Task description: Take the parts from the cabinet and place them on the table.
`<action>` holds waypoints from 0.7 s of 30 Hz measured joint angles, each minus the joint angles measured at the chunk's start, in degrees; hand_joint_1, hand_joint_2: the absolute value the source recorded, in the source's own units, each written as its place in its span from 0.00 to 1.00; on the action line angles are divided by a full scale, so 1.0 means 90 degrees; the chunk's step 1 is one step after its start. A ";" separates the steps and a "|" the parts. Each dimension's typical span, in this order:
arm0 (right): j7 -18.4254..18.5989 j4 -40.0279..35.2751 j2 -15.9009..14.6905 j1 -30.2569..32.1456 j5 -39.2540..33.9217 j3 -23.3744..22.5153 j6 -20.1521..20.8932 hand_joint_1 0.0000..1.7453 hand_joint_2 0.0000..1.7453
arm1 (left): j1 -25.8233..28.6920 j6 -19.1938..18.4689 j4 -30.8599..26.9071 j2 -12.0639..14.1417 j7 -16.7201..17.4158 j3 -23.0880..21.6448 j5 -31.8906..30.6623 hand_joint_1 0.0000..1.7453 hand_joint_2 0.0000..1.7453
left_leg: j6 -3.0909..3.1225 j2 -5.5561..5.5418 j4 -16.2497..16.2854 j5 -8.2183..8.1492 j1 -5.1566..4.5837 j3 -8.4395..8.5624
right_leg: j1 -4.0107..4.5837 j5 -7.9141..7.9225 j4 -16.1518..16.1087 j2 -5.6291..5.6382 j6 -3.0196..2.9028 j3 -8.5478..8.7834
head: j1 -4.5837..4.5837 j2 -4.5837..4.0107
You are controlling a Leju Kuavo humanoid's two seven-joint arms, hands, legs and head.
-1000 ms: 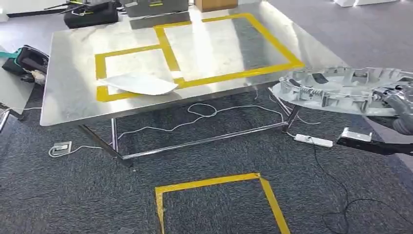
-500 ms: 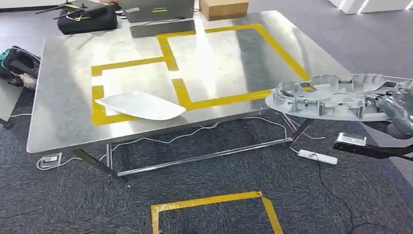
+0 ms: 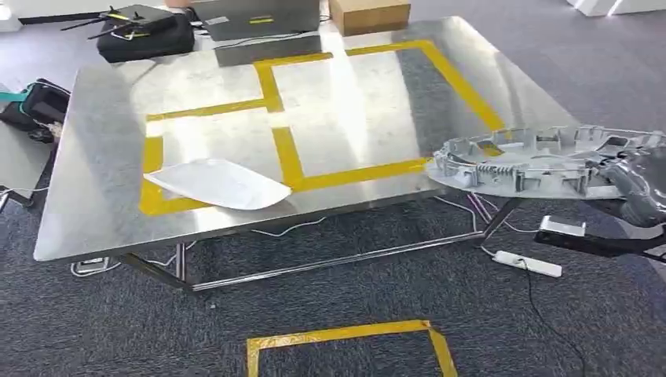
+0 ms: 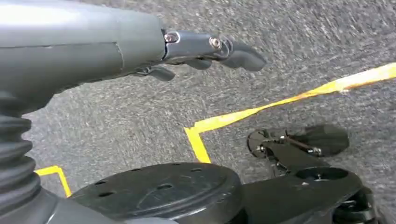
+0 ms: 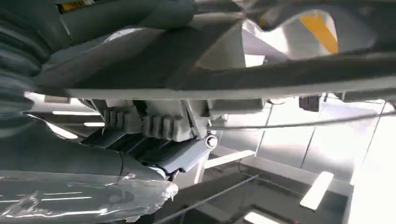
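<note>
- Two parts in play: the large round grey plastic part with ribbed moulded rim [image 3: 534, 161] rides level in the right hand [image 3: 640, 184], fingers clamped on its near-right edge, its far side overhanging the front right corner of the shiny metal tabletop [image 3: 102, 141].
- The flat white leaf-shaped panel [image 3: 216, 184] lies near the tabletop's front left edge, across the yellow tape outline [image 3: 287, 149].
- The left hand [image 4: 205, 49] hangs over grey carpet [image 4: 140, 116], fingers loosely spread, holding nothing.
</note>
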 joint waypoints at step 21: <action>-0.0046 0.0347 0.0209 -0.0527 0.0012 0.0729 0.0017 1.00 1.00 | 0.0083 0.0070 0.0005 0.0112 0.0226 0.0000 0.0202 0.00 1.00 | 0.0356 0.0001 -0.1218 -0.0075 0.0087 0.1632 | 0.0117 -0.1177 0.0986 -0.0038 0.0124 -0.0324 | 0.0080 0.0000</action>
